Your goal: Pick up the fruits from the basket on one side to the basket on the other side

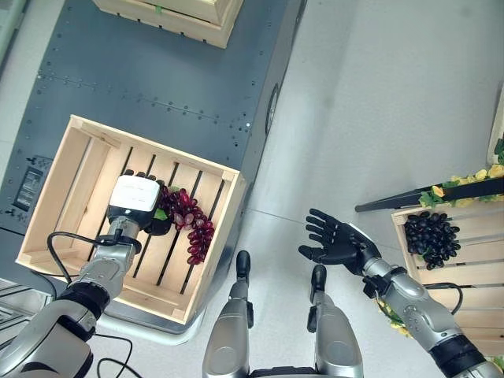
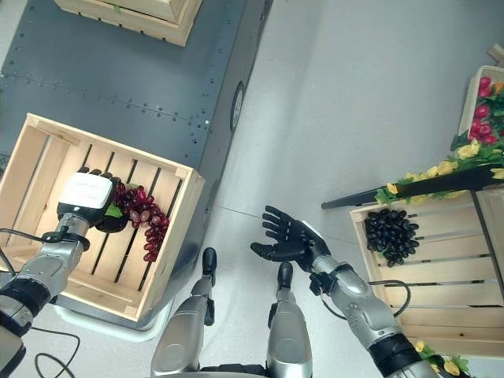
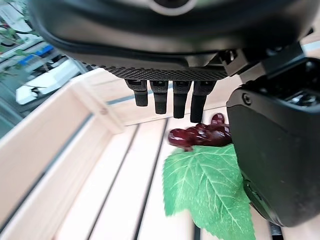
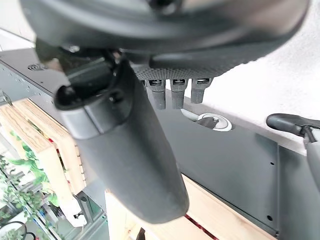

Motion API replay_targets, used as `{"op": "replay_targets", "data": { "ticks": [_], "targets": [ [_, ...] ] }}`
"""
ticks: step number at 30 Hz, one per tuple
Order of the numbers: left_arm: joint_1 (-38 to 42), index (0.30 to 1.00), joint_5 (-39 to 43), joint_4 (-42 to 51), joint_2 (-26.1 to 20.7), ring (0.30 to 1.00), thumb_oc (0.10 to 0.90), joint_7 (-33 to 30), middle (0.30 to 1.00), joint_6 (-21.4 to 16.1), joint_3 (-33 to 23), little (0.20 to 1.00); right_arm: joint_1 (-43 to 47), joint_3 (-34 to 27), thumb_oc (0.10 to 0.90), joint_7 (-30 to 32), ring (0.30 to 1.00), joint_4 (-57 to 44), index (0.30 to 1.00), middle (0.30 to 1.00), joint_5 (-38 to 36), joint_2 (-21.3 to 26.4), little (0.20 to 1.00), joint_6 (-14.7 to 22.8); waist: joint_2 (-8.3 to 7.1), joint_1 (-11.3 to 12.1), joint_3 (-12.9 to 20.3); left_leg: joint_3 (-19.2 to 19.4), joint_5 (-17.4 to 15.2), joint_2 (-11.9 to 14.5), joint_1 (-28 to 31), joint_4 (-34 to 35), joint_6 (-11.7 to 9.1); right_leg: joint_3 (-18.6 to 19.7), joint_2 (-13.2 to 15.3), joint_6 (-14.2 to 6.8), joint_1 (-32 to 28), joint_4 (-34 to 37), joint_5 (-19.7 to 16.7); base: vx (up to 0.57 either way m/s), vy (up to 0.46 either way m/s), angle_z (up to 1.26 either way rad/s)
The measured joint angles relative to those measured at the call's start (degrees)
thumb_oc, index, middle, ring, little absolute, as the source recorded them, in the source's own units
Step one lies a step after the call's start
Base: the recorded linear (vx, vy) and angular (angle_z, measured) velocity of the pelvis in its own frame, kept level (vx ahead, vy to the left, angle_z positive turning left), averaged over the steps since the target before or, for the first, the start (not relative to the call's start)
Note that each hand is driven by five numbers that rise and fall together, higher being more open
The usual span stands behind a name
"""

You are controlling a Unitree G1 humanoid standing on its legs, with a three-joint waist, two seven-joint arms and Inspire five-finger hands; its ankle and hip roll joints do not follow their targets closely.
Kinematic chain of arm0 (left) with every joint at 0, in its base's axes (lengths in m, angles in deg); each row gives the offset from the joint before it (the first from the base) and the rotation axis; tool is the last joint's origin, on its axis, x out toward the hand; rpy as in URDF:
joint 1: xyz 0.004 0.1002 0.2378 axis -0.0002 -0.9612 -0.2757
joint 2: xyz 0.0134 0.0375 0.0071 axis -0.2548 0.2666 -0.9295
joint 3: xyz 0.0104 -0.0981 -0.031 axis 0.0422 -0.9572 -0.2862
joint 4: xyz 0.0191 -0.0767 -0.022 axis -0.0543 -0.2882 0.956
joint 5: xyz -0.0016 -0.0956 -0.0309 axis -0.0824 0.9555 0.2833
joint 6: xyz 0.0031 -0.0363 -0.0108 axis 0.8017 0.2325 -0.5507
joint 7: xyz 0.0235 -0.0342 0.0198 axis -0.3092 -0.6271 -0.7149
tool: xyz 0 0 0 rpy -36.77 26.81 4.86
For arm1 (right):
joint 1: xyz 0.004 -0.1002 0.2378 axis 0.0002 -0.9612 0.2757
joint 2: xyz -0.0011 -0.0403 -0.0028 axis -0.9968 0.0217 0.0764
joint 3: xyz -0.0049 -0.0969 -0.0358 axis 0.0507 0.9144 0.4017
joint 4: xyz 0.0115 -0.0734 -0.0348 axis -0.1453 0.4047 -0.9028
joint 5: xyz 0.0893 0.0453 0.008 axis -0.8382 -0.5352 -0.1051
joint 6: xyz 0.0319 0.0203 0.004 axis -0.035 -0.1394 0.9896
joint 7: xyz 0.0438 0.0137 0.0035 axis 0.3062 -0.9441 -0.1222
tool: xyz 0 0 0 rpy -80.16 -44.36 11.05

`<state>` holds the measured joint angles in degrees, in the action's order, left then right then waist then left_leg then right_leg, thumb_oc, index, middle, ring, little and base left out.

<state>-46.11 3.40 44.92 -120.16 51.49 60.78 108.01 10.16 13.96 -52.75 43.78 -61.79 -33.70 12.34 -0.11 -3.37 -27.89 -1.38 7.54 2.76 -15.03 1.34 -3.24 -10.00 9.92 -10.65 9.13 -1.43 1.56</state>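
Note:
A bunch of red grapes (image 1: 193, 224) with a green leaf (image 3: 207, 185) lies on the slats of the light wooden crate (image 1: 55, 197) at my left. My left hand (image 1: 135, 200) hovers inside that crate beside the bunch, fingers (image 3: 170, 97) straight, thumb next to the leaf, nothing clasped. My right hand (image 1: 340, 245) is held open over the bare floor between the two crates. A bunch of black grapes (image 1: 430, 237) rests in the wooden crate (image 1: 465, 291) at my right.
The left crate stands on a dark grey metal platform (image 1: 181, 87); another wooden crate (image 1: 177, 17) sits at its far end. A black bar (image 1: 425, 197) with yellow flowers and leaves crosses above the right crate. Red fruit (image 2: 482, 106) shows far right.

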Motion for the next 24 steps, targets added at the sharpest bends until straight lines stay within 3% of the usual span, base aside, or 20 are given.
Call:
{"op": "replay_targets", "data": {
  "ticks": [5, 17, 24],
  "targets": [
    [0.0, 0.9, 0.0, 0.0, 0.7, 0.9, 0.8, -0.4, 0.9, 1.9, 0.0, 0.9, 0.3, 0.0, 0.8, 0.7, 0.9, 0.0, 0.9, 0.9, 0.0, 0.0, 0.9, 0.0, -0.05, -0.3, 0.0, 0.0, 0.1, 0.0, 0.0, 0.0, 0.0, -0.1, 0.0, 0.0, -0.1, 0.0, 0.0, 0.0, 0.0, 0.0],
    [1.2, 0.9, -3.3, -1.2, 1.0, 0.9, 0.8, 0.4, 0.9, 0.3, 0.7, 0.9, 0.6, 0.7, 0.8, 1.7, 0.9, 0.1, 0.9, 0.9, 0.0, 0.0, 0.9, 0.0, -0.14, -0.5, 0.0, 0.0, 0.3, 0.0, 0.0, 0.2, 0.1, -0.2, 0.0, 0.0, -0.1, 0.0, -0.1, 0.0, 0.0, 0.0],
    [2.2, 0.9, -9.1, -1.2, 0.9, 0.9, 0.8, 1.4, 0.9, -0.1, 2.2, 0.9, 0.8, 0.9, 0.8, 1.8, 0.9, 0.1, 0.9, 0.9, 0.0, 0.0, 0.9, 0.0, -0.19, -0.5, 0.0, 0.1, 0.3, 0.0, 0.0, 0.2, 0.1, -0.2, 0.0, 0.0, -0.1, 0.0, -0.1, 0.0, 0.0, 0.0]
  ]
}}
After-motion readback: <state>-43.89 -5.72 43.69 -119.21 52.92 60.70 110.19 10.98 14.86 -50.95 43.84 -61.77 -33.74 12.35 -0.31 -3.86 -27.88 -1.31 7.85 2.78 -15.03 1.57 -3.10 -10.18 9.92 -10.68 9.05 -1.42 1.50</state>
